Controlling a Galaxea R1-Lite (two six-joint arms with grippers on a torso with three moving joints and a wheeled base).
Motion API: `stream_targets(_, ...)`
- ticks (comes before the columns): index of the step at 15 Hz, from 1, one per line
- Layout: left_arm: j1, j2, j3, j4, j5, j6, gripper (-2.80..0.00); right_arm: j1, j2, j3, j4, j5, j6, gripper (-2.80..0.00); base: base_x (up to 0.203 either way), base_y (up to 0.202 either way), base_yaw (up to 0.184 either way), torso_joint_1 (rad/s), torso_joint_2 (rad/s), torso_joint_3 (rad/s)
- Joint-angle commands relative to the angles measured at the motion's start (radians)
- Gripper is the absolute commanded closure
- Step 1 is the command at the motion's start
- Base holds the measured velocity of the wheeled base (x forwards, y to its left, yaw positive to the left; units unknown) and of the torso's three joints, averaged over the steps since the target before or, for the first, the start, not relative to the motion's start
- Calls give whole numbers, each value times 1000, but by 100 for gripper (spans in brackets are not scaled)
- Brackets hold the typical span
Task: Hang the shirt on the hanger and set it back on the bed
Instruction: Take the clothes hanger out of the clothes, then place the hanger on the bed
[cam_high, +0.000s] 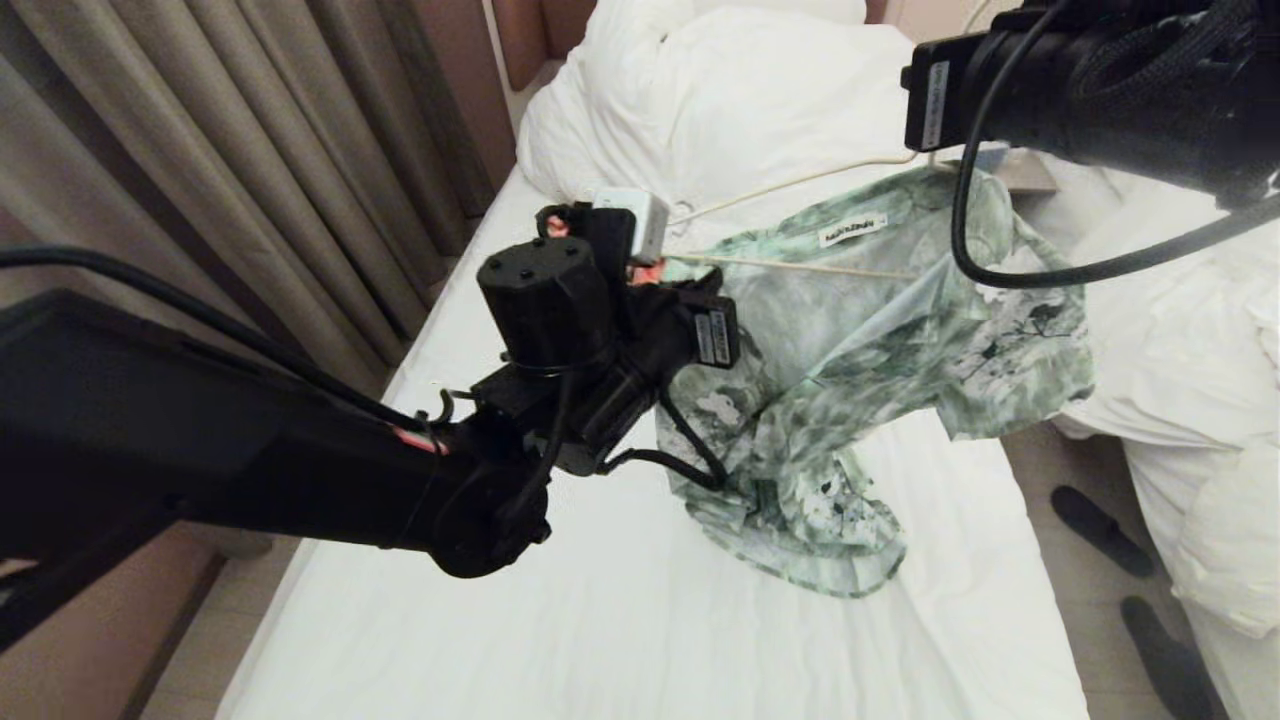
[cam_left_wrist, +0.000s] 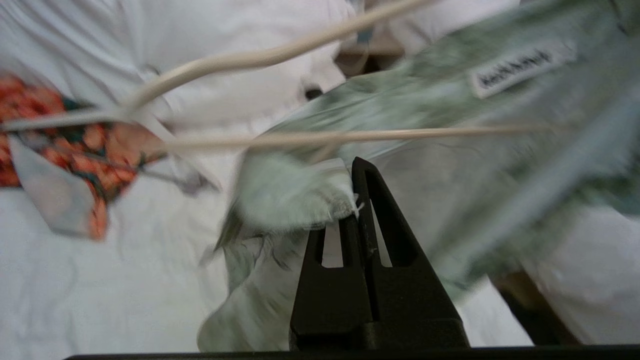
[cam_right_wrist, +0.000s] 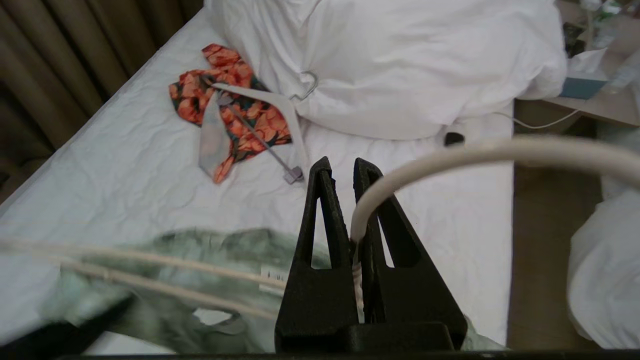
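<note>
The green-and-white print shirt (cam_high: 870, 340) hangs half lifted over the bed (cam_high: 600, 620), its collar label (cam_high: 852, 230) facing up and its lower part crumpled on the sheet. The cream wire hanger (cam_high: 800, 266) runs inside the collar. My left gripper (cam_left_wrist: 354, 180) is shut on a fold of the shirt (cam_left_wrist: 290, 190) at its left shoulder, just below the hanger's bar (cam_left_wrist: 350, 135). My right gripper (cam_right_wrist: 345, 167) is shut on the hanger (cam_right_wrist: 356, 250) at its twisted neck, and the hook arcs away past the fingers. In the head view the right arm (cam_high: 1080, 80) hides its fingers.
An orange-and-black garment (cam_right_wrist: 235, 110) with a thick white hanger (cam_right_wrist: 280, 100) lies near the big white pillows (cam_right_wrist: 400, 65). Curtains (cam_high: 250, 150) hang along the left. A second bed with duvet (cam_high: 1200, 350) and dark slippers (cam_high: 1100, 530) are on the right.
</note>
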Motion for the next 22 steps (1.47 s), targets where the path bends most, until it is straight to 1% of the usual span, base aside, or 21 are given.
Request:
stream_targets(1, -36, 25, 3, 15, 13, 2, 0, 17, 26, -1, -2, -2, 1, 0, 0, 0, 0, 0, 0, 0)
stream_targets(5, -26, 123, -18, 16, 14, 2, 0, 39, 52, 1, -51, -5, 50, 0, 0, 0, 0, 0, 0, 0)
stream_targets(7, -5, 200, -34, 15, 10, 3, 0, 35, 55, 0, -59, -13, 66, 0, 0, 0, 0, 0, 0, 0)
stream_targets(8, 19, 223, -49, 14, 9, 7, 0, 29, 53, 0, -59, -13, 66, 0, 0, 0, 0, 0, 0, 0)
stream_targets(9, 44, 228, -76, 14, 8, 15, 0, 21, 52, 0, -59, -13, 70, 0, 0, 0, 0, 0, 0, 0)
stream_targets(12, 20, 205, -62, 14, 12, 18, 0, 14, 71, -1, -66, -13, 73, 0, 0, 0, 0, 0, 0, 0)
stream_targets(14, 21, 209, -58, 14, 12, 19, 0, 14, 106, -1, -128, -14, 76, 0, 0, 0, 0, 0, 0, 0)
stream_targets(16, 26, 206, -58, 14, 12, 20, 0, 11, 127, 2, -143, -22, 77, 0, 0, 0, 0, 0, 0, 0)
stream_targets(18, 27, 201, -58, 12, 12, 22, 0, -10, 135, 2, -143, -31, 75, 0, 0, 0, 0, 0, 0, 0)
stream_targets(20, 27, 197, -56, 14, 12, 22, 0, -50, 133, 1, -145, -32, 75, 0, 0, 0, 0, 0, 0, 0)
stream_targets(21, 27, 197, -52, 13, 12, 34, 0, -66, 130, 3, -145, -33, 75, 0, 0, 0, 0, 0, 0, 0)
stream_targets(22, 27, 194, -46, 11, 12, 46, -280, -76, 131, 5, -145, -37, 76, 0, 0, 0, 0, 0, 0, 0)
